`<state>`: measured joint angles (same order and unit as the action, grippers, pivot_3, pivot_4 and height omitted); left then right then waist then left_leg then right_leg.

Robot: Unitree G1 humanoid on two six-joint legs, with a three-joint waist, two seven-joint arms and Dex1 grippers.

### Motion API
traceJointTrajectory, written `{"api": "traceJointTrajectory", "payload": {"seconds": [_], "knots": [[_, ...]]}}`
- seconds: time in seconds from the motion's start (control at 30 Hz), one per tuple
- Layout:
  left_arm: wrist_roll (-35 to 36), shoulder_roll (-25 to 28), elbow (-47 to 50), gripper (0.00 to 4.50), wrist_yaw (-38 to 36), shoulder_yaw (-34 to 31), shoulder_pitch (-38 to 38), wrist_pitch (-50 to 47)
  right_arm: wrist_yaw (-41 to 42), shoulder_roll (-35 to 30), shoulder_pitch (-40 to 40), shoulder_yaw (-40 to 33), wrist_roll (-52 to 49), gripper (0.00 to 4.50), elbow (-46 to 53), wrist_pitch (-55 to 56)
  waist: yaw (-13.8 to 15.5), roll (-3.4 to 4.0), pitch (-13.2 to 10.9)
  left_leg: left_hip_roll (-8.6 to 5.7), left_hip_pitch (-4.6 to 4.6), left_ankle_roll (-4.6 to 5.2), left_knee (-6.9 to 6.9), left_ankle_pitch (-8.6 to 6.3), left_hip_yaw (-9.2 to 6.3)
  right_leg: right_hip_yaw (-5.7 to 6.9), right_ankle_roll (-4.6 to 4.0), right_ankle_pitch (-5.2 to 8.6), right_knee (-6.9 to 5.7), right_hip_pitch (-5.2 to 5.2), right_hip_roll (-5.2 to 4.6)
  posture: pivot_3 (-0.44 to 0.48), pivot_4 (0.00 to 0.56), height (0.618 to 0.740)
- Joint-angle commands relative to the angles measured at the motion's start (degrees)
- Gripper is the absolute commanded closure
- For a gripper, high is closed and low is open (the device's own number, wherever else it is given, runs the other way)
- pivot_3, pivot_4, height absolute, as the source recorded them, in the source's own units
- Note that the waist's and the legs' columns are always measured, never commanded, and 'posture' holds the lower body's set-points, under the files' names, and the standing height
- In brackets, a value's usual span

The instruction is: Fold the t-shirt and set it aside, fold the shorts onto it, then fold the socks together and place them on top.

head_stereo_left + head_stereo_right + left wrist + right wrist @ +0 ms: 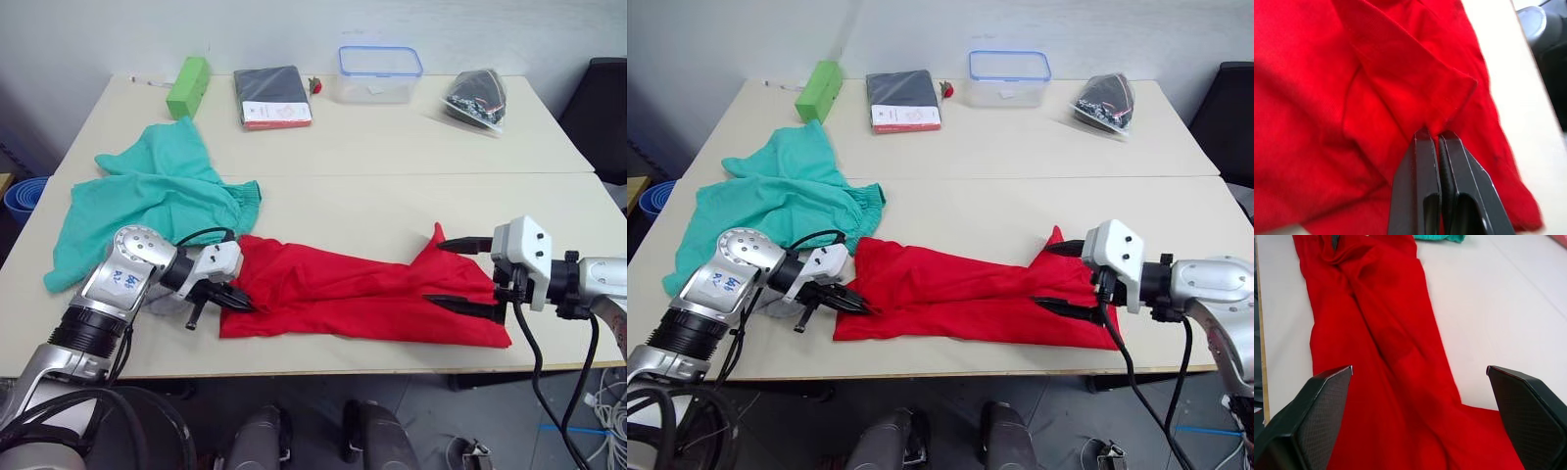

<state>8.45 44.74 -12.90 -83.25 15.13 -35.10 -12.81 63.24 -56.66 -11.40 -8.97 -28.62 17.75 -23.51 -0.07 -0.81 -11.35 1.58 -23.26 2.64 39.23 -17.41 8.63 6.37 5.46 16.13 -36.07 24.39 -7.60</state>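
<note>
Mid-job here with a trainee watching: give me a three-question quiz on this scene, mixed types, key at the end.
1. True or false: the left gripper is shut on the t-shirt.
2. Multiple choice: the right gripper is A) shut on the shorts, B) open over the t-shirt's end, C) holding the socks.
3. Fill in: the shorts lie on the table on the robot's ____ side, beyond the t-shirt.

Key: 1 true; 2 B; 3 left.
</note>
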Motion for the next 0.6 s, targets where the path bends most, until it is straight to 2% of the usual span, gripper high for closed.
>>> {"api": "traceJointTrajectory", "payload": {"seconds": [0.03,0.1,0.2,0.37,0.5,0.6], "knots": [[0.83,-0.56,4.06,4.45,1.56,-1.62,0.82,0.87,-0.62,0.04,-1.88,0.3,2.46,0.0,-1.23,1.86,0.01,0.0,0.0,-0.01,0.0,0.01,0.0,0.0,0.0,0.01,0.0,0.0,-0.01,0.0,0.0,0.0,0.15,0.74],[1.01,-0.36,4.95,4.45,1.45,-1.76,1.2,0.6,-1.05,0.29,-2.6,0.85,3.57,0.0,-2.16,2.23,-0.01,0.0,0.0,0.0,0.0,0.0,0.0,0.0,0.0,0.08,0.01,0.0,-0.01,0.0,0.02,0.0,0.15,0.74],[1.65,1.57,6.03,3.91,-0.63,-1.81,1.71,-1.6,-2.42,1.01,-5.57,2.48,5.59,0.0,-4.43,1.9,-0.14,0.0,0.0,0.0,0.0,0.0,0.0,0.01,0.01,0.23,0.01,0.0,-0.02,0.0,0.04,0.0,0.15,0.74],[3.97,6.08,9.78,2.4,-4.49,-2.46,3.74,-6.51,-2.05,0.97,-10.4,5.08,8.29,0.0,-8.53,1.5,-0.31,0.01,0.0,0.06,0.01,-0.02,0.0,0.02,0.1,0.31,0.0,0.0,-0.06,0.07,0.09,0.0,0.15,0.74],[8.33,8.32,11.9,1.15,-5.49,-4.28,3.93,-12.98,-2.87,0.15,-14.91,9.08,15.06,0.0,-15.86,4.04,-0.27,0.01,0.0,0.05,0.0,-0.01,0.0,0.02,0.1,0.28,0.0,0.0,-0.05,0.07,0.07,0.0,0.15,0.74],[11.63,6.41,9.81,1.15,-2.32,-6.5,0.52,-18.96,-2.69,-0.39,-17.27,11.05,19.24,0.0,-21.93,6.53,0.08,0.01,0.0,0.0,-0.01,0.01,0.01,0.03,0.09,0.29,0.0,0.0,-0.06,0.07,0.08,0.0,0.15,0.74]]}}
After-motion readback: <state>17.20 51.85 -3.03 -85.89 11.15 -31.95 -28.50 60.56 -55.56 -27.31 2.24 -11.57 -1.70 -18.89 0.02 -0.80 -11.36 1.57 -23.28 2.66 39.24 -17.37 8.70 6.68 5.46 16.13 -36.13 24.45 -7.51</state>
